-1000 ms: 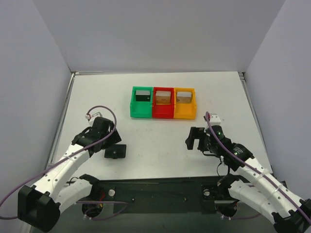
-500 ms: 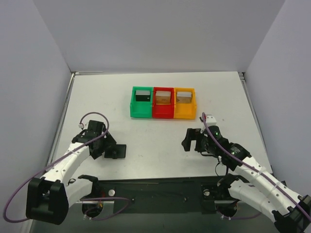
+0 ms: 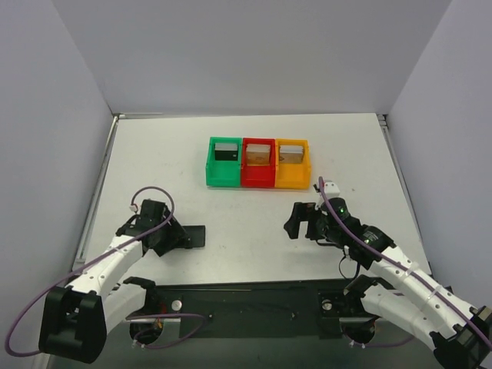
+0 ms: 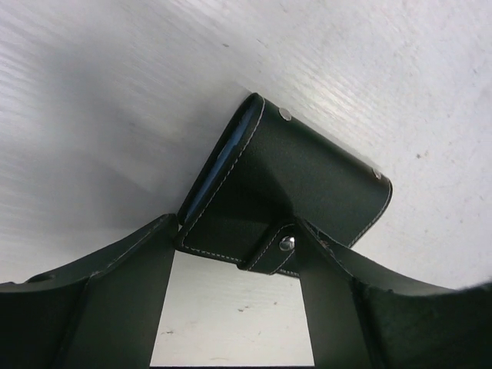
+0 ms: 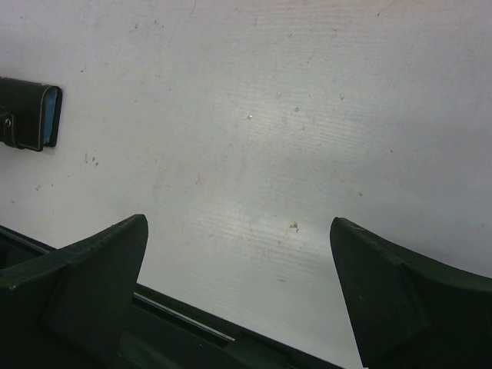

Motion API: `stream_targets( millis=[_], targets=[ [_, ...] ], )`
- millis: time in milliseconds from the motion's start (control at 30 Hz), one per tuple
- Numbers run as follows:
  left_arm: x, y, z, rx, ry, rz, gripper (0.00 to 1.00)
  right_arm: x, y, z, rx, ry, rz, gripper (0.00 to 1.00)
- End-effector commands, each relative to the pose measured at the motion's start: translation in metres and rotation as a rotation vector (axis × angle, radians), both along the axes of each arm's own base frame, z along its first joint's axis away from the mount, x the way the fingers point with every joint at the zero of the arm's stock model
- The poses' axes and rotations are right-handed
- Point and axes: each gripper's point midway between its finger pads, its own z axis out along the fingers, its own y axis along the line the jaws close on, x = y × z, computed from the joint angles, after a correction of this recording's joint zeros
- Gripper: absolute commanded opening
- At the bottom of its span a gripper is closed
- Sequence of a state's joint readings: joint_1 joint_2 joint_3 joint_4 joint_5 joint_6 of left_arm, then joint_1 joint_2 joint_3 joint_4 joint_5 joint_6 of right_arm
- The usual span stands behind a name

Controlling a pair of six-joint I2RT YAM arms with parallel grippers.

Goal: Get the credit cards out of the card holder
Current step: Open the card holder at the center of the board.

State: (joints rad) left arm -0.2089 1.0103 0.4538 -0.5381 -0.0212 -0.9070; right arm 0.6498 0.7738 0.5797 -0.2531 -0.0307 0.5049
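The black card holder [image 3: 195, 236] lies on the white table at the near left. In the left wrist view it [image 4: 307, 177] shows white stitching, a strap with a metal stud, and a blue card edge along its left side. My left gripper [image 3: 175, 237] is open, and its fingertips [image 4: 165, 231] stand at the holder's near edge, the strap end between them [image 4: 237, 227]. My right gripper [image 3: 296, 221] is open and empty over bare table [image 5: 237, 227]. The right wrist view shows the holder [image 5: 23, 114] far left, with a blue card edge at its open end.
Three joined bins stand at the back middle: green [image 3: 211, 165], red [image 3: 258, 182] and orange [image 3: 293, 183], each with something inside. The black base rail [image 3: 246, 304] runs along the near edge. Grey walls close in the left, right and back.
My left gripper swung down to the card holder, and the holder shifted slightly right and away. My right gripper moved a little to the left.
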Motion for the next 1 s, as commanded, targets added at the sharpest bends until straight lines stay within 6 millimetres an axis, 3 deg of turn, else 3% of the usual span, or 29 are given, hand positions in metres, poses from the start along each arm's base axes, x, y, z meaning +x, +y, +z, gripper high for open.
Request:
stream_targets(
  millis=[0,400,500,667,800,867,967],
  targets=[
    [0.003,-0.028,0.004,-0.099,-0.042,-0.037,0.7,0.0,0.008,-0.001,0.03,0.007,0.004,0.99],
    [-0.015,-0.094,0.0,-0.156,-0.039,-0.199,0.67,-0.007,0.006,-0.007,0.04,0.025,-0.011,0.99],
    [-0.017,-0.092,0.008,-0.114,-0.034,-0.214,0.74,-0.008,0.004,-0.006,0.035,0.027,-0.016,0.99],
    [-0.026,-0.076,0.047,-0.1,-0.113,-0.213,0.95,-0.009,0.009,-0.008,0.035,0.037,0.002,1.0],
    [-0.031,-0.063,0.075,-0.079,-0.176,-0.21,0.96,-0.012,0.025,-0.015,0.032,0.063,0.064,1.0],
    [-0.022,-0.058,0.092,-0.049,-0.24,-0.213,0.93,-0.014,0.035,-0.017,0.013,0.067,0.097,1.0],
    [0.004,-0.051,0.102,-0.012,-0.296,-0.218,0.86,-0.017,0.054,-0.015,0.001,0.067,0.141,1.0]
  ],
)
